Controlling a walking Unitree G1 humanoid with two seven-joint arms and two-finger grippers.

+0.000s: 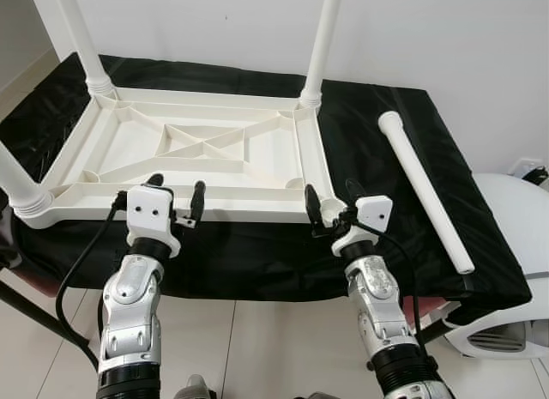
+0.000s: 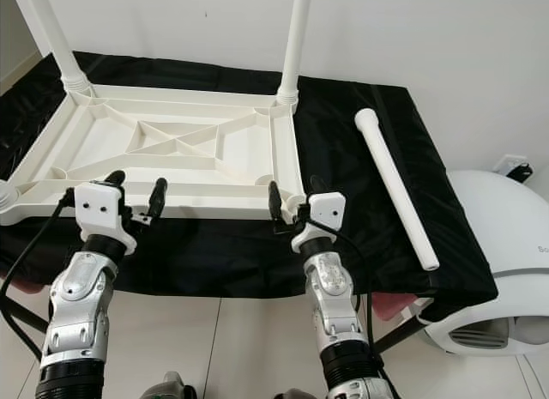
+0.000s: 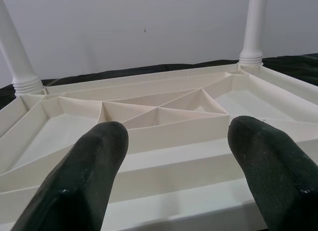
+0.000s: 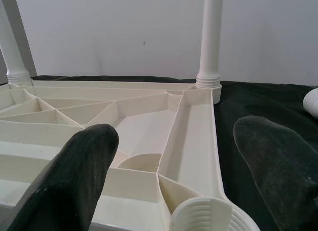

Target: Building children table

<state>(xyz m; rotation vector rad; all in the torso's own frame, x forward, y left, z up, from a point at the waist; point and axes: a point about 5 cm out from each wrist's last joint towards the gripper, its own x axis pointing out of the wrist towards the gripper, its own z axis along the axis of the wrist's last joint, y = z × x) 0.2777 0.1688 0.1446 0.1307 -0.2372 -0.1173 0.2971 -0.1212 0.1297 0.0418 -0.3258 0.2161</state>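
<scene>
Lying loose beside the upturned tabletop [image 1: 197, 150], a leg [image 1: 425, 189] on black cloth [image 1: 386, 133].

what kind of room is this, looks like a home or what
Probably a room in a home, set up for assembly work. A white upturned table top lies on a black cloth over a low surface, a loose white leg beside it, against a plain white wall above a pale tiled floor.

Bright, even light; sharp frames
</scene>
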